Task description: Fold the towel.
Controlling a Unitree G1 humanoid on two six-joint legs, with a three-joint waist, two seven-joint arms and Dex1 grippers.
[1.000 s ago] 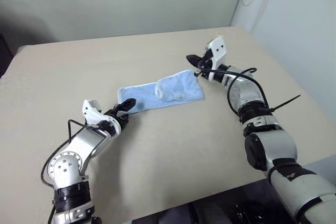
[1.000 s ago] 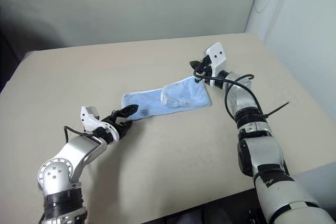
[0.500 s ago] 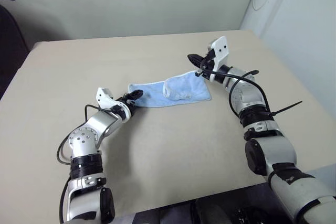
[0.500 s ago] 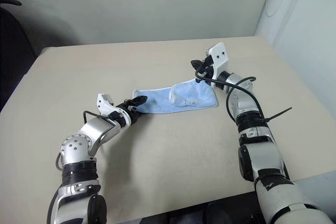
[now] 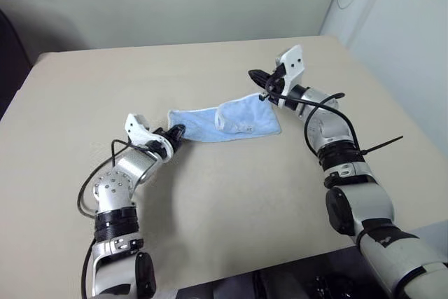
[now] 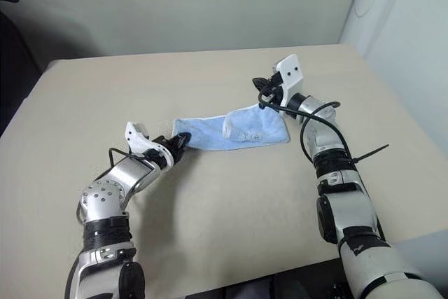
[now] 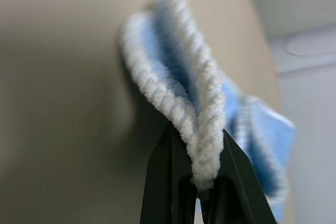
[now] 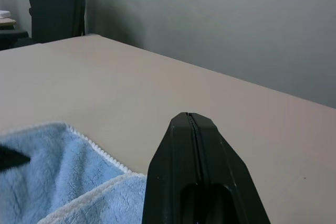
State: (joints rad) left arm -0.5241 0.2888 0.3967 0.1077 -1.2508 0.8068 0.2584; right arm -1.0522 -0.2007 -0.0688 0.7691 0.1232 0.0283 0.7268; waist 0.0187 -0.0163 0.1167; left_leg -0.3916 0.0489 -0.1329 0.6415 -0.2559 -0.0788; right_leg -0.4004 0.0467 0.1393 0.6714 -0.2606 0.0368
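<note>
Left gripper: nearest the viewer, on the left side of the table; its two black fingers are pinched shut on the left end of the towel, and the white hem is seen clamped between them in the left wrist view.
Towel: a light-blue cloth is laid across the middle of the table, stretched from left to right, with its right end folded back over to the left, the flap's edge near the centre, and its left corner lifted slightly by the grip.
Right gripper: farther back, above the towel's far right corner; its fingers are pressed together with nothing seen between them, and whether the cloth is touched cannot be told.
Step in hand: the left end is judged to have been grasped, ready for a fold.
Next move: the held end would need to be raised and carried over towards the right end, with the edges kept lined up, and laid over the already folded right part.
</note>
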